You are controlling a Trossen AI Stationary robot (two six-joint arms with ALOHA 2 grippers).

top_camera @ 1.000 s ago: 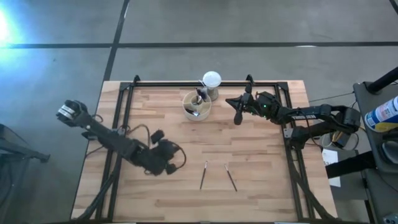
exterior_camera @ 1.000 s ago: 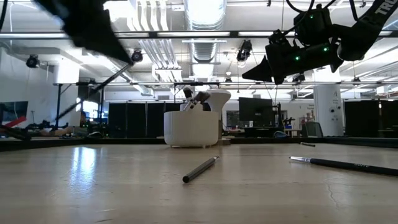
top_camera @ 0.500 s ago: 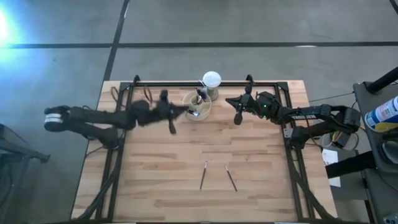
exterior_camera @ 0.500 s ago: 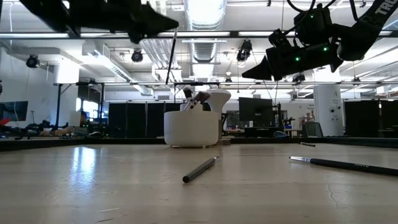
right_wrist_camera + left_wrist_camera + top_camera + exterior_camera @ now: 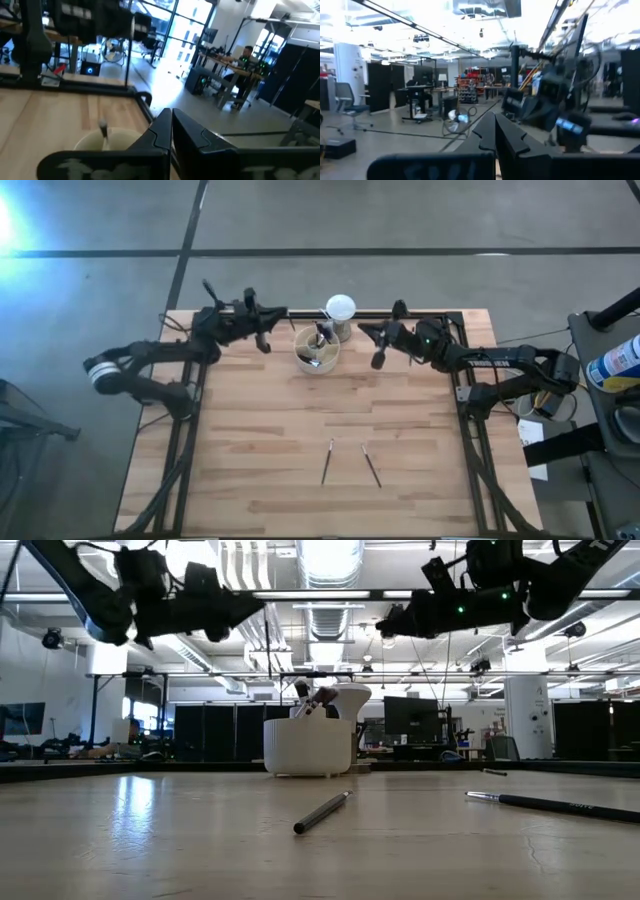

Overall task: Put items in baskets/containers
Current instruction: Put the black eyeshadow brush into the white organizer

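Both arms are hanging high over the far side of the tabletop [image 5: 260, 430], flanking the cream cup [image 5: 316, 350]: left tool [image 5: 262, 340] just to its left, right tool [image 5: 378, 358] to its right, neither touching it. Left tool's fingers [image 5: 495, 131] are reading pressed together in its wrist view, and a thin dark brush [image 5: 268, 645] is hanging straight down from it in the low view, long axis vertical, tip above and left of the cup rim, so I'm judging it closed on that brush. Right tool's fingers [image 5: 170, 127] are also looking closed, with the cup rim [image 5: 107, 134] sitting below and to the left of them; a dark stub is showing below that tool in the high view, but I can't tell if it's a held brush. The cup is already carrying a few brushes [image 5: 312, 698] leaning out of its top, with a white ball on a stand [image 5: 340, 310] just behind it. Key relation: the cup is lying to the right of the left tool's hanging brush, so the drop is probably needing a short sideways shift, then a lowering along the brush's own axis. Two loose brushes [image 5: 327, 461] [image 5: 371, 465] are still lying near the front edge, roughly front-to-back, well apart from both tools; the right-hand one is closer to the right arm. Readable writing: only partial white letters on the right arm [image 5: 612, 548], too cropped to read.
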